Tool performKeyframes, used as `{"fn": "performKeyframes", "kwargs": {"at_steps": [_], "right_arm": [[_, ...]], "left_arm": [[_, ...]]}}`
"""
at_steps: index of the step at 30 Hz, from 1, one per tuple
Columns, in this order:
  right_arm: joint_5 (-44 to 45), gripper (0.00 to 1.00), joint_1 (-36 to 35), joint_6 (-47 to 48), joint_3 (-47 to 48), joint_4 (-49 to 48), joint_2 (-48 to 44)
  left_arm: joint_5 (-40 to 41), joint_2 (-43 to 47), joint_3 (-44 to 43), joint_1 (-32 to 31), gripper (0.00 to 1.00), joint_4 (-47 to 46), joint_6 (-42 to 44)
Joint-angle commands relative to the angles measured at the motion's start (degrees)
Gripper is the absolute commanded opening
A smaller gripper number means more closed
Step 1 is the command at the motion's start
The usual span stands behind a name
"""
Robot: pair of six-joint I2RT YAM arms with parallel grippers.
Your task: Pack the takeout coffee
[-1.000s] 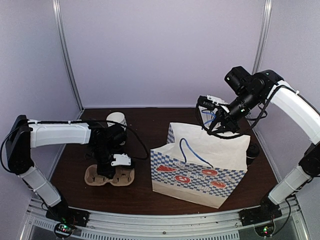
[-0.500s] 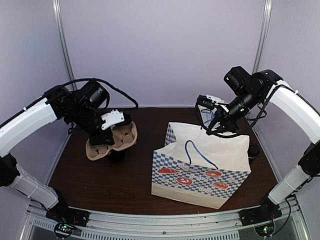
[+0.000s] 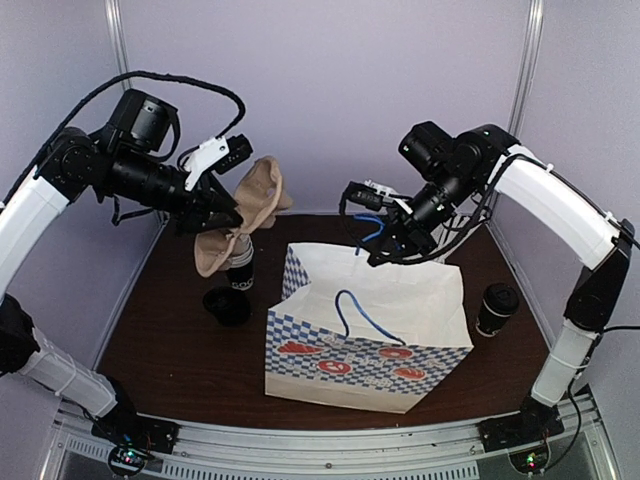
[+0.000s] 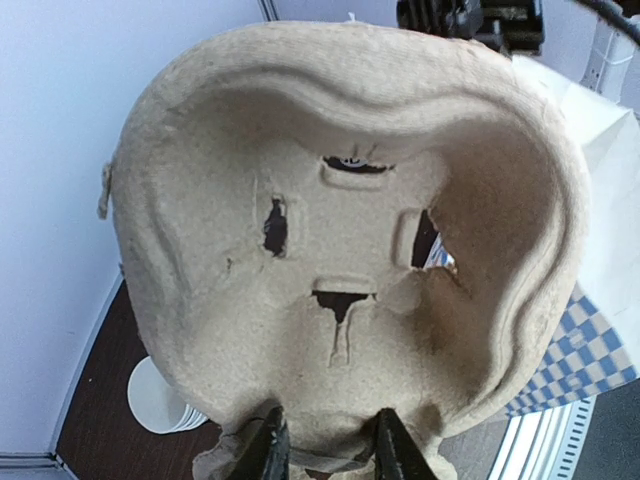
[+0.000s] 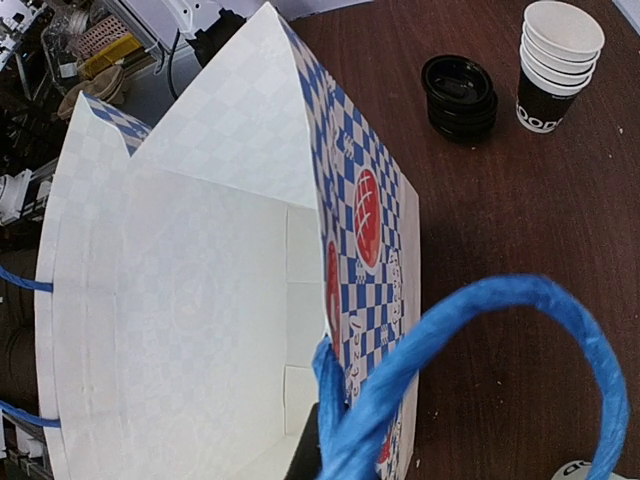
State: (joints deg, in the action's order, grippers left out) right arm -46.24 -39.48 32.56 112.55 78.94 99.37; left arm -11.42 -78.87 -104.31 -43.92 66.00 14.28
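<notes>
The takeout coffee (image 3: pixel 497 308), a small black lidded cup, stands on the table right of the checkered bag (image 3: pixel 370 335). My left gripper (image 3: pixel 232 215) is raised high at the left, shut on the edge of a tan pulp cup carrier (image 3: pixel 256 198), which hangs tilted. In the left wrist view the carrier (image 4: pixel 340 230) fills the frame, with the dark fingers (image 4: pixel 270 450) pinching its lower rim. My right gripper (image 3: pixel 388 243) is shut on the bag's blue rear handle (image 5: pixel 480 335) and holds the mouth open. The white inside of the bag (image 5: pixel 190 300) holds nothing.
A stack of lidless black-banded white cups (image 3: pixel 240 272) stands behind the carrier, also in the right wrist view (image 5: pixel 557 65). A stack of black lids (image 3: pixel 227 305) (image 5: pixel 459 96) lies beside it. Pale booth walls close in the back and both sides.
My left arm has lifted the carrier off the table and swung it up toward the bag. The right arm has pulled the bag leftward by its handle, which leaves the coffee cup in full view.
</notes>
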Motion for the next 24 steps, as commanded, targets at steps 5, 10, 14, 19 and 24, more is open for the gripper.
{"fn": "performKeyframes", "kwargs": {"at_steps": [5,10,14,19,24], "right_arm": [[0.8,0.0,-5.5,-3.4,10.7,3.7,8.2],[1.9,0.32,-3.9,-4.5,21.1,9.0,11.3],[-1.4,0.54,2.9,-3.7,22.1,10.2,4.4],[-5.7,0.64,15.6,-1.5,13.6,9.5,-7.1],[-4.1,0.66,23.2,-4.3,-2.6,0.8,-18.4]], "left_arm": [[-6.5,4.6,-2.3,0.2,0.24,-7.0,-3.5],[-11.1,5.1,-4.1,0.2,0.24,-11.5,-5.6],[-16.7,3.5,-6.9,0.2,0.25,-13.4,-7.3],[-25.1,2.2,-5.5,-0.9,0.23,-19.4,-12.2],[-32.6,0.7,-3.8,-5.1,0.22,-25.0,-17.5]]}}
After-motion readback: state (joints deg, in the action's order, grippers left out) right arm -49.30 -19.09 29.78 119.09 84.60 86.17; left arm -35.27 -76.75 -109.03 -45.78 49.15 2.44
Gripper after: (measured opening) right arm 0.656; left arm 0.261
